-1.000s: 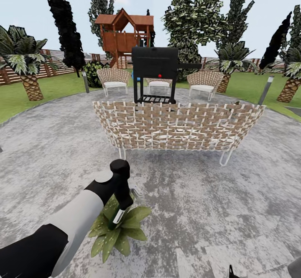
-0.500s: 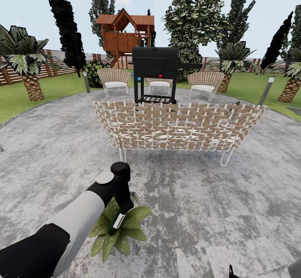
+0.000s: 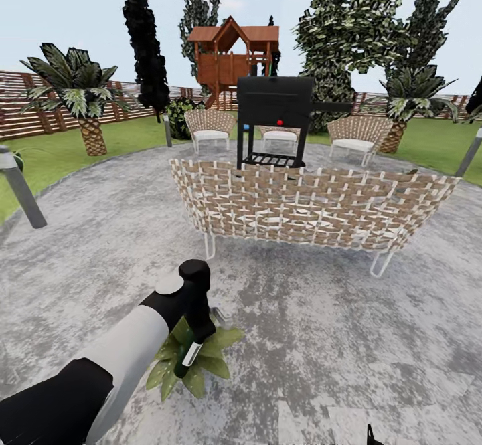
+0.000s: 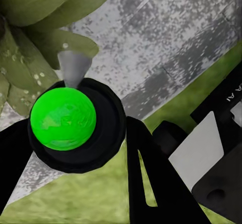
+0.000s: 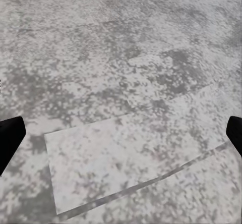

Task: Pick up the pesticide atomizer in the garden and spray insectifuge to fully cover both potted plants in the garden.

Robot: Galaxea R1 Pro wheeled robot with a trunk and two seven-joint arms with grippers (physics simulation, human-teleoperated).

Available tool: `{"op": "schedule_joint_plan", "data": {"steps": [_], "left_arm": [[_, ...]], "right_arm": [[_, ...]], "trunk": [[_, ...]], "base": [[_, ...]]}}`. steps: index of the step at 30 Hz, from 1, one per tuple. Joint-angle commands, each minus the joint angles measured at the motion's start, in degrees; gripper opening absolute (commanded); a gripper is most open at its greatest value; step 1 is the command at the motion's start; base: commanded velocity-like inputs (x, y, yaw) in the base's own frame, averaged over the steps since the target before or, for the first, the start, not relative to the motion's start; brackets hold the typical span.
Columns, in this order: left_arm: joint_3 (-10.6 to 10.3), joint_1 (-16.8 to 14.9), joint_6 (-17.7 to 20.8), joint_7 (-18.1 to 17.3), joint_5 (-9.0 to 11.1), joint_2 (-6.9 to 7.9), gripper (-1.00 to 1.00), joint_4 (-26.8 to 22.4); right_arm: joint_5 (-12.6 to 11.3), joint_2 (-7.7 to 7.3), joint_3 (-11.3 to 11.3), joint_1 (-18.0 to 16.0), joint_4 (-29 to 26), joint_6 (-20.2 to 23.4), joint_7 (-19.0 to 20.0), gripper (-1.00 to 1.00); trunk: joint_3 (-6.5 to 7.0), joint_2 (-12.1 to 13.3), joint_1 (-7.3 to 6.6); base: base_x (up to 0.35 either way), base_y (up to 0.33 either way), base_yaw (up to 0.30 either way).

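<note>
The view has swung left; the left hand [image 3: 191, 344] clamps the atomizer [image 3: 188, 357] over the speckled plant [image 3: 194, 365]; the right hand's [image 5: 121, 133] fingers are apart.

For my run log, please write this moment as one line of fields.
left gripper: holds pesticide atomizer over potted plant | leaves: whitish specks | right gripper: open, above stone patio | ahead: wicker sofa, grill

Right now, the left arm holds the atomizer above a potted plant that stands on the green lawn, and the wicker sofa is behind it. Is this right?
Not quite. The potted plant stands on the grey stone patio, not on the lawn, as the head view shows. The rest holds: the left gripper has the atomizer above it, with the wicker sofa behind.
</note>
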Motion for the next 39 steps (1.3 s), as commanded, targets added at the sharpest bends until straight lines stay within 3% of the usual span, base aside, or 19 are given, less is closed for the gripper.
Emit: {"op": "schedule_joint_plan", "data": {"steps": [1,11,23,39], "left_arm": [[-0.1,0.0,0.6,-0.6,-0.6,-0.03,-1.00,0.0],[0.0,-0.1,0.6,-0.6,-0.9,0.14,-1.00,0.0],[0.1,-0.1,0.5,-0.6,-1.0,0.06,-1.00,0.0],[0.1,0.0,0.9,-0.6,-1.2,0.18,-1.00,0.0]], "right_arm": [[-0.2,-0.01,0.1,0.0,0.0,-0.1,-0.1,1.00],[-0.2,0.18,0.1,0.0,0.0,-0.2,-0.1,1.00],[-0.2,0.17,0.1,0.0,0.0,-0.2,-0.1,1.00],[-0.2,0.17,0.1,0.0,0.0,-0.2,-0.1,1.00]], "trunk": [[-0.06,0.0,-0.03],[-0.06,0.0,-0.03],[-0.06,0.0,-0.03],[-0.06,0.0,-0.03]], "base": [[-0.196,-0.227,0.278],[-0.081,-0.071,0.071],[0.101,-0.204,0.013],[0.040,-0.268,0.220]]}}
